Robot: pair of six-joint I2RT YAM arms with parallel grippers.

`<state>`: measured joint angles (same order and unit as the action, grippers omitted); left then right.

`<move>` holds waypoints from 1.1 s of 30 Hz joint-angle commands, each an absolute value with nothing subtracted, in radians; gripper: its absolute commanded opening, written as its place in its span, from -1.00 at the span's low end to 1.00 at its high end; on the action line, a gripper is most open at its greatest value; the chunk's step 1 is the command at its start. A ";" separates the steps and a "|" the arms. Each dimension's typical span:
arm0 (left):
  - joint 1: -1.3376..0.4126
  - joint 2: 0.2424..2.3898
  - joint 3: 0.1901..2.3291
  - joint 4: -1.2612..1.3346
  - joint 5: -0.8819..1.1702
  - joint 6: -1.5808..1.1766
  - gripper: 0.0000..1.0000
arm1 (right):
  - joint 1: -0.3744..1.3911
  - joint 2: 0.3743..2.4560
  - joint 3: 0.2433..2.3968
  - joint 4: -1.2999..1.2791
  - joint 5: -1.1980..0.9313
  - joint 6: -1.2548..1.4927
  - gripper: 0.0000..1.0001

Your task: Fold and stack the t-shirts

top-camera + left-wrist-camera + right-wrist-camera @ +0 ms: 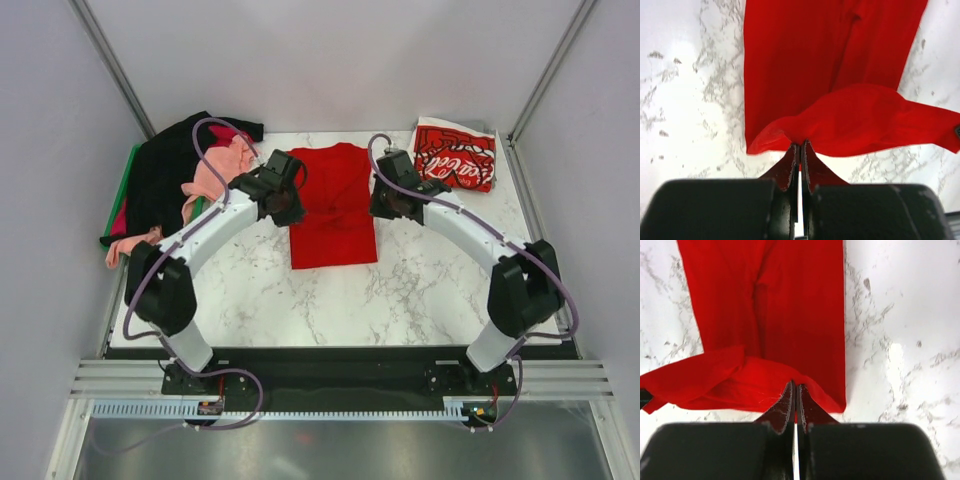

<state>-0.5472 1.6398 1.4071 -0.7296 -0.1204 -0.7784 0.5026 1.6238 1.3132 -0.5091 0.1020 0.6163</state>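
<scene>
A plain bright red t-shirt (334, 208) lies folded into a long strip on the middle of the marble table. My left gripper (282, 196) is shut on its near left corner, seen in the left wrist view (801, 146) with the red cloth (860, 117) lifted over the strip. My right gripper (392, 199) is shut on the near right corner, seen in the right wrist view (794, 385) with the red cloth (750, 375) raised. A folded red Coca-Cola shirt (455, 153) lies at the far right.
A heap of black, salmon-pink and magenta shirts (185, 180) lies on a green tray (127, 175) at the far left. Grey walls and metal frame posts enclose the table. Bare marble (330, 305) lies in front of the red shirt.
</scene>
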 commanded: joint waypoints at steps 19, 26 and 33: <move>-0.397 2.100 1.747 -0.729 -0.006 -0.611 -0.87 | 0.397 2.069 1.641 -0.469 0.008 0.520 -1.00; -0.304 2.120 1.885 -0.811 0.084 -0.609 0.49 | 0.336 2.161 1.934 -0.604 0.002 0.485 0.41; -0.328 1.938 1.763 -0.816 0.101 -0.587 0.48 | 0.353 1.922 1.687 -0.536 -0.113 0.517 0.40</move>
